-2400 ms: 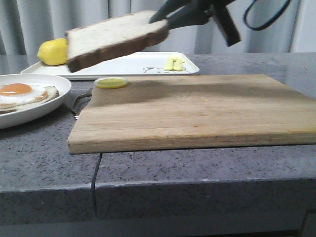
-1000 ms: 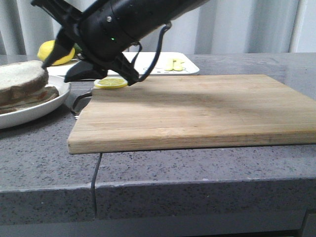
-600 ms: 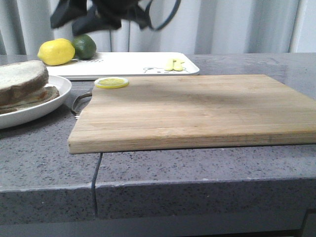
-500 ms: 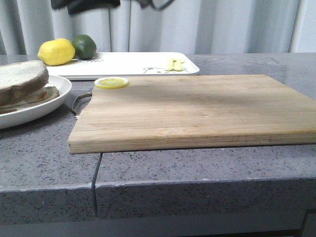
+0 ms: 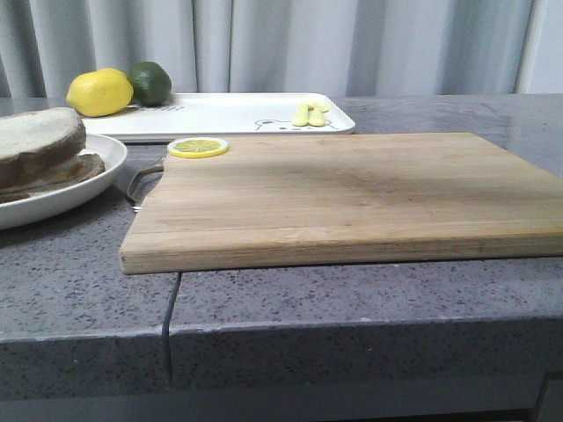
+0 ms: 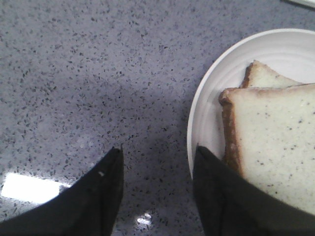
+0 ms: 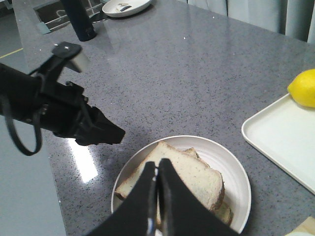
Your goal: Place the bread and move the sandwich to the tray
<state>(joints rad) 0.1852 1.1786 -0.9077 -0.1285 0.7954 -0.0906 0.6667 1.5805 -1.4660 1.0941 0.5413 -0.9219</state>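
The bread (image 5: 40, 136) lies on top of the sandwich (image 5: 75, 169) in the round white dish (image 5: 79, 189) at the left; the egg is hidden beneath it. Behind stands the white tray (image 5: 237, 114). Neither gripper shows in the front view. My left gripper (image 6: 159, 147) is open and empty, low over the table beside the dish (image 6: 211, 108), one finger overlapping its rim next to the bread (image 6: 275, 137). My right gripper (image 7: 157, 161) is shut on nothing, high above the bread (image 7: 187, 172) and dish (image 7: 236, 177).
A wooden cutting board (image 5: 352, 193) fills the table's middle, a lemon slice (image 5: 198, 147) at its back left corner. A lemon (image 5: 99, 91), a lime (image 5: 150, 81) and a small yellow piece (image 5: 310, 113) sit on the tray. A dark bottle (image 7: 78, 19) stands farther off.
The right arm carried the bread to the dish, left it on the egg slice, then rose up and out of the front view.
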